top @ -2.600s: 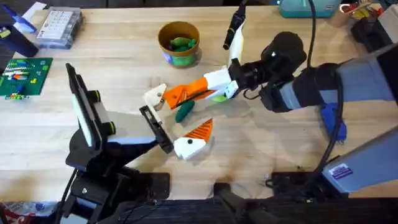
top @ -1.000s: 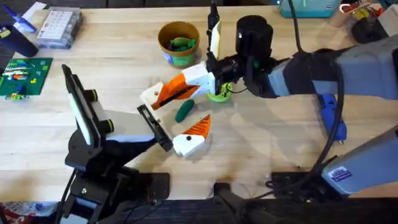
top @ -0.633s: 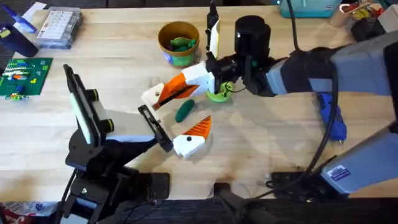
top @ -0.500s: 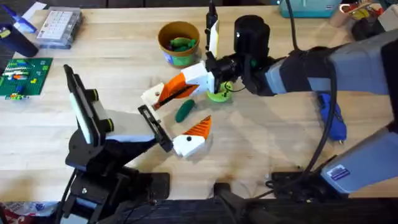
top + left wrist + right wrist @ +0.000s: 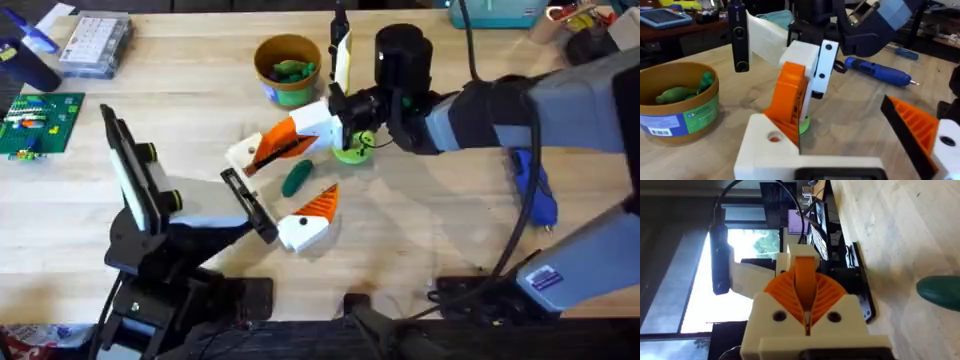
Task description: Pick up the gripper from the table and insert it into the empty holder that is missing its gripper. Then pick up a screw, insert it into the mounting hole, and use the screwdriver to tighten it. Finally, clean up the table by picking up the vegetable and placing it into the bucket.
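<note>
The right claw (image 5: 268, 150) is seen near the worktop (image 5: 420, 230) centre, its 2 orange pads closed on the gripper at the left arm's holder. The vegetable (image 5: 297, 178) lies at its 5 o'clock, a finger of the left claw beyond. The left claw is open, nothing gripped.

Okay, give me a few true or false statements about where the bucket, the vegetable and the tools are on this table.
1. The bucket has green things inside. True.
2. A dark green vegetable lies on the table, outside the bucket. True.
3. The blue screwdriver stands in the bucket. False: it lies on the table at the right, by the right arm.
4. The green circuit board sits at the table's right edge. False: it is at the left edge.
5. The vegetable on the table touches the bucket. False: bare wood separates them.
</note>
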`<state>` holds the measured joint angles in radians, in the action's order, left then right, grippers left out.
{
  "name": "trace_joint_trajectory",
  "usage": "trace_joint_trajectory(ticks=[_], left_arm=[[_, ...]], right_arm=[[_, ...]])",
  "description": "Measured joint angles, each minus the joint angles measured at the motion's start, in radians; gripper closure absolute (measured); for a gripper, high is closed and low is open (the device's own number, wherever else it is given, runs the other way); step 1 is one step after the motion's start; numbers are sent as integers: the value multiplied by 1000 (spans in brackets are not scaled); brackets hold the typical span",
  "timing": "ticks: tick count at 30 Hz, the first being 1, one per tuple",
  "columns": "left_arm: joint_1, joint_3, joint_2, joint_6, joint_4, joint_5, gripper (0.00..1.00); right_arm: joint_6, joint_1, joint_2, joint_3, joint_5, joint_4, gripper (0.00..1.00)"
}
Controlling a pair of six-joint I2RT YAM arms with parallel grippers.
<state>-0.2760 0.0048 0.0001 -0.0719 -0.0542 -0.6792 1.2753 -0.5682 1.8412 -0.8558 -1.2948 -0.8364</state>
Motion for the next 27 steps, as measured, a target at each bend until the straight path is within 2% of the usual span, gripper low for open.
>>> trace_joint_trajectory(ticks=[11,17,22,27], left_arm=[[0,0,0,0,0,0,13],[0,0,0,5,1,7,13],[0,0,0,10,1,3,13],[0,0,0,12,1,0,13]], right_arm=[[0,0,0,0,0,-8,993],[3,-1,15,0,-6,-66,994],[2,-8,18,0,-8,-74,839],[3,-35,18,0,-21,-74,739]])
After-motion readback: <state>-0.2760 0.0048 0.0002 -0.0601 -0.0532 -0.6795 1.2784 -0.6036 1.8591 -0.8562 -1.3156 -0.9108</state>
